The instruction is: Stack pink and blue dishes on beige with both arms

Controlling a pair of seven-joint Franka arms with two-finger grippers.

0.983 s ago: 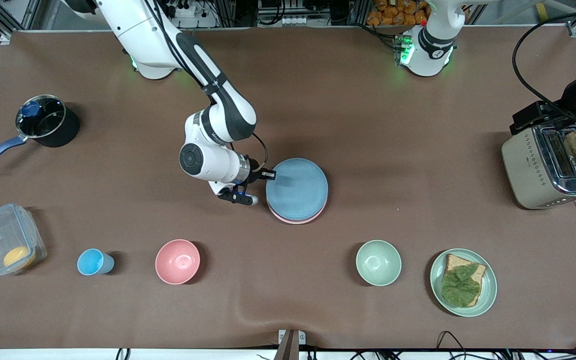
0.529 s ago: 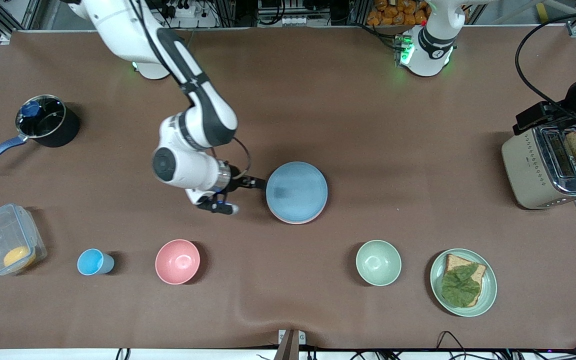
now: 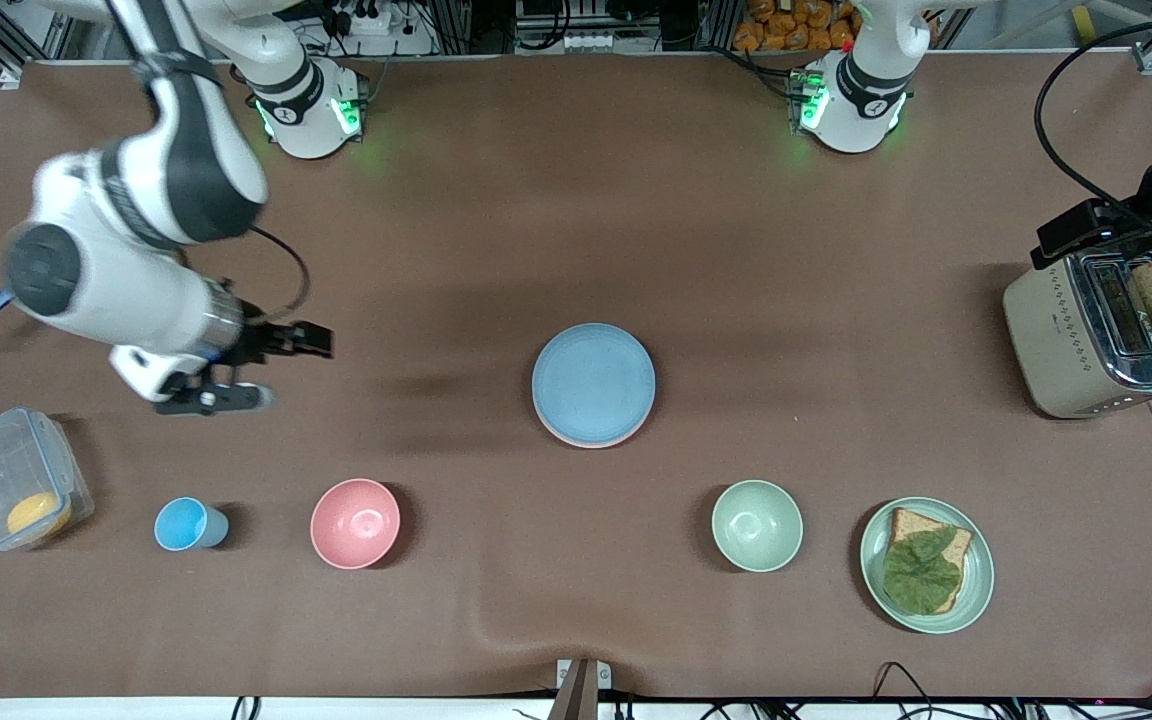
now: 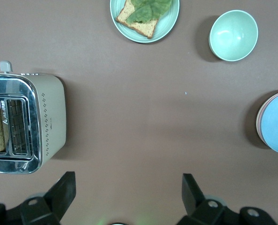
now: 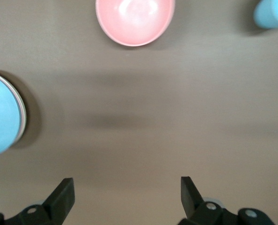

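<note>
Right gripper (image 3: 308, 341) first: fingers spread wide, nothing between them, up over bare table toward the right arm's end, above the stretch where the light blue cup (image 3: 190, 524) and pink bowl (image 3: 355, 523) stand. A second ago sat right at the rim of the stack; half a second ago just beside it; now well apart and empty. Reads as a finished release and a pull-back, not a fresh reach.

Next, mid-table: blue plate (image 3: 593, 380) on top, flat and settled, pink plate (image 3: 588, 441) showing as a thin crescent under its nearer edge. Unmoved by the withdrawal. No beige plate to be made out beneath; hidden if present, so cannot confirm the base. Otherwise looks like the stacking is done or all but done.

Last, toward the left arm's end: left gripper (image 4: 127, 193), fingers likewise apart and holding nothing, waiting up over the table beside the toaster (image 3: 1096, 335).
</note>
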